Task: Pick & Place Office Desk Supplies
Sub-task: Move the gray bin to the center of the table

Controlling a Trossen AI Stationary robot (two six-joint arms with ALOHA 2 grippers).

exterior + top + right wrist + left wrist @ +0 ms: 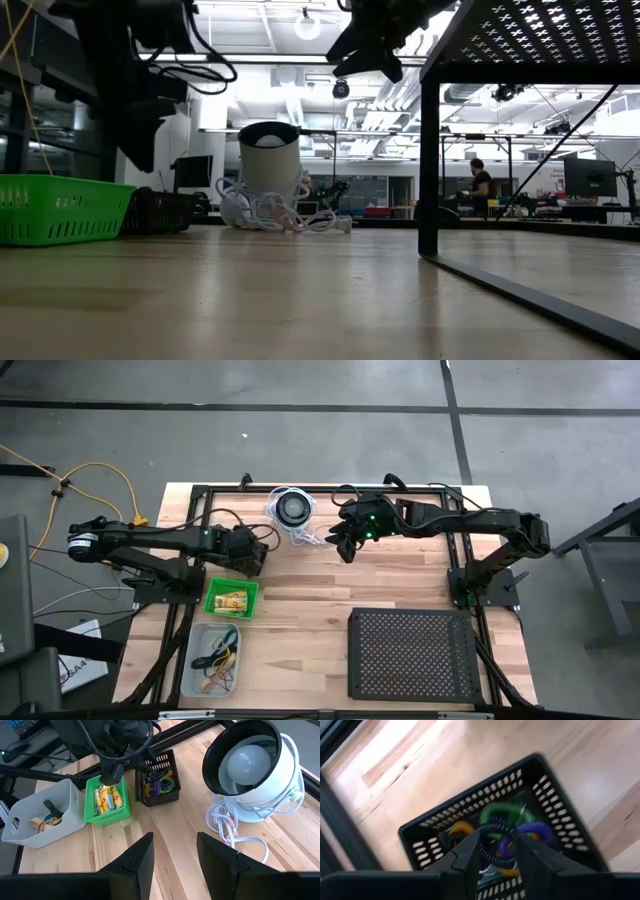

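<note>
Hovering over the black basket [540, 795], the left gripper [496, 854] is parted around a dark coil [496, 851] (grip unclear); right gripper [174, 854] is hanging open, empty.

Bare wood mid-table between green basket [232, 598], lamp [292, 508], perforated tray [413, 653].

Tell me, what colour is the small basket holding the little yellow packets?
Bright green basket with yellow packets inside, clearest in the right wrist view.

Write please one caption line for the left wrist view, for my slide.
Left gripper hovers with parted fingers above a small black basket holding coiled green, purple and yellow rings.
</note>
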